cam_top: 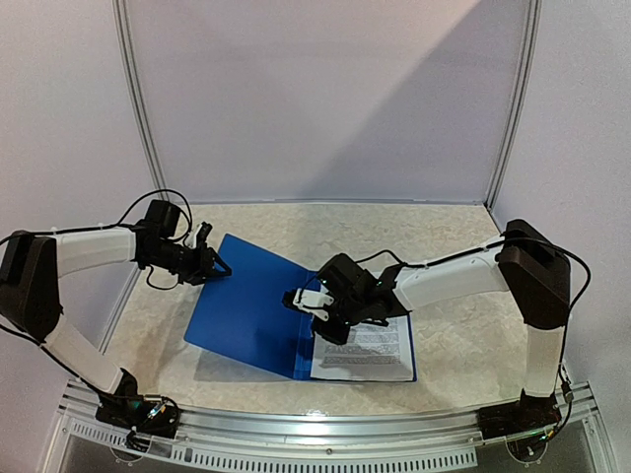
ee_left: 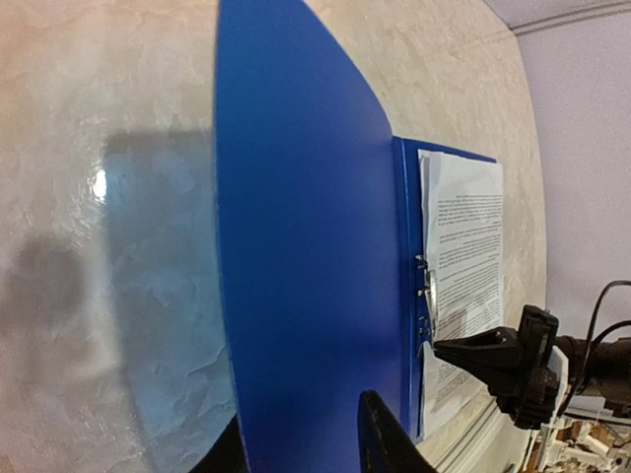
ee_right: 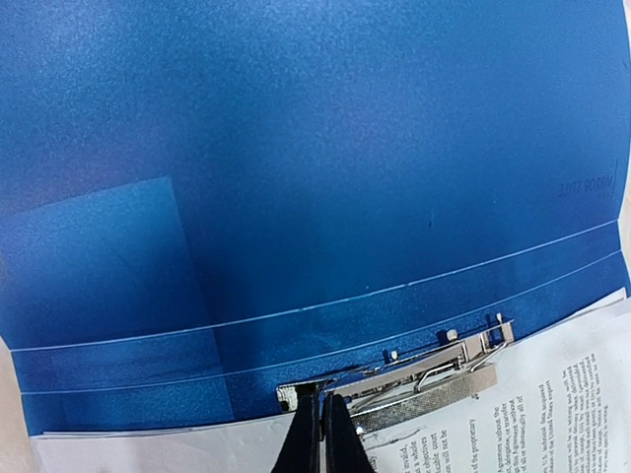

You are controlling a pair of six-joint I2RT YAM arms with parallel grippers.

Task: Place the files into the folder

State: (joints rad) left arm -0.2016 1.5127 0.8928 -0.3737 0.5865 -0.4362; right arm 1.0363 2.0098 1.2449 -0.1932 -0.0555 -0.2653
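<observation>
The dark-blue folder (cam_top: 246,305) lies open on the table, its left cover raised off the surface with a shadow under it. The files (cam_top: 370,350) lie on its right half, their edge at the metal clip (ee_right: 434,374) on the spine. My left gripper (cam_top: 209,264) is at the cover's far left corner. In the left wrist view its fingers (ee_left: 380,439) stand apart, one on each side of the blue cover (ee_left: 315,246). My right gripper (ee_right: 320,414) is shut and holds nothing. Its tips touch the clip's end beside the printed sheets (ee_right: 552,394).
The table (cam_top: 463,246) has a pale marbled top, with white walls at the back and sides. A metal rail (cam_top: 325,429) runs along the near edge between the arm bases. The right arm (cam_top: 444,281) reaches across the folder's right half.
</observation>
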